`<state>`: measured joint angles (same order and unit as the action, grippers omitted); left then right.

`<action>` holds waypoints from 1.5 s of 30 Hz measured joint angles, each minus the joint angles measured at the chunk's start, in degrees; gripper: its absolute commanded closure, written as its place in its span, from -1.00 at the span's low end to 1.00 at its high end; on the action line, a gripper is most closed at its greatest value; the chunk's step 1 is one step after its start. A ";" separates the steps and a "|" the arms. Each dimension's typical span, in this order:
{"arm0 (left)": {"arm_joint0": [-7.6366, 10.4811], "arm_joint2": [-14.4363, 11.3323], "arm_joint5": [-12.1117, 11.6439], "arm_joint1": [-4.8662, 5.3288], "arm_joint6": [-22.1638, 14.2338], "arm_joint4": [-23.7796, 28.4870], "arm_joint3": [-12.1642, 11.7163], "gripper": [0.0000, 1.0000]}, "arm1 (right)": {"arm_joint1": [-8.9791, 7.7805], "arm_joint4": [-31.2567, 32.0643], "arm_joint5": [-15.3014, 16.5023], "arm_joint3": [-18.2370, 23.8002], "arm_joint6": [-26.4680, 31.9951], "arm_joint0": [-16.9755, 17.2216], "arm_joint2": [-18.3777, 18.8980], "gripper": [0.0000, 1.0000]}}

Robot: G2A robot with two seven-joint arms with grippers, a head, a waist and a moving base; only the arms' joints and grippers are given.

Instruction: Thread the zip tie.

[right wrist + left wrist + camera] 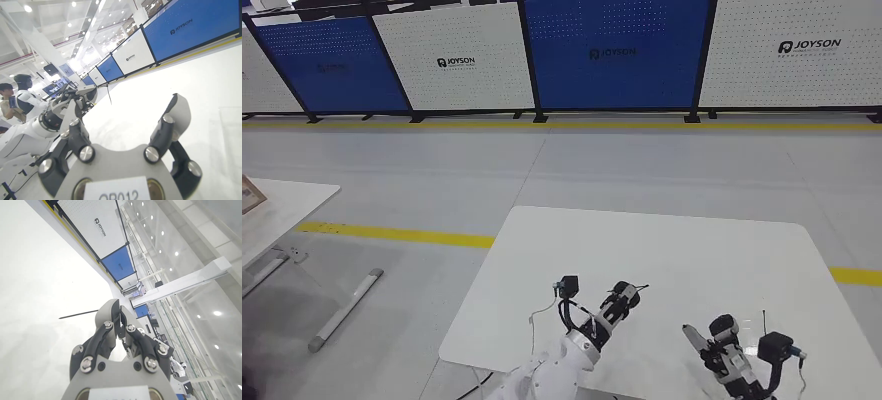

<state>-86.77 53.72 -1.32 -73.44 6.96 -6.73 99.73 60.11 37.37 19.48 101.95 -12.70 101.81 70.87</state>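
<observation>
**Condition.** The left end effector (120, 310) is closed on the zip tie (79, 314), pinching the strap part-way along its length. The pointed tail projects free to one side, above the worktop (37, 275) and clear of it. The rest of the strap lies across the fingertips. In the right wrist view the free length droops from the left fingertips. The right end effector (124, 108) stands wide open and holds nothing, well apart from the left one, over the same worktop. The tie's head cannot be located with certainty.

**Assessed risks.**

1. **Slip.** The strap is thin and smooth. A tug from the right arm is likely to drag it through the pads or twist it out of line.
2. **Deflection.** The tail is long and unsupported. If the right end effector closes off-centre, it probably pushes the tail aside rather than capturing it.
3. **Blocked slot.** If the head sits between the left pads, its opening may be covered, and the tail would have nowhere to enter.
4. **Misalignment.** Tail and slot must meet nearly in line, and the droop seen now works against that.
5. **Contact.** Both arms must work close together, so the fingertips may strike each other.
6. **Drop.** A tie lying flat on the worktop would be hard to regrasp.
</observation>
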 measured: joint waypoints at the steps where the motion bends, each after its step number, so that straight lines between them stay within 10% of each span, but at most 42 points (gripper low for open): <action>1: 0.01 0.00 -0.02 0.00 0.01 0.02 -0.01 1.00 | 0.00 0.01 0.00 0.00 0.00 0.00 0.00 -1.00; 14: 0.06 -0.21 0.67 -0.12 1.64 -1.94 -0.25 1.00 | 0.35 -0.39 -0.65 -0.20 0.40 -0.58 0.01 -1.00; 45: 0.21 -0.95 4.48 -1.64 9.52 -4.86 -3.04 1.00 | 0.43 -30.28 0.00 -0.43 -2.60 1.13 16.37 -1.00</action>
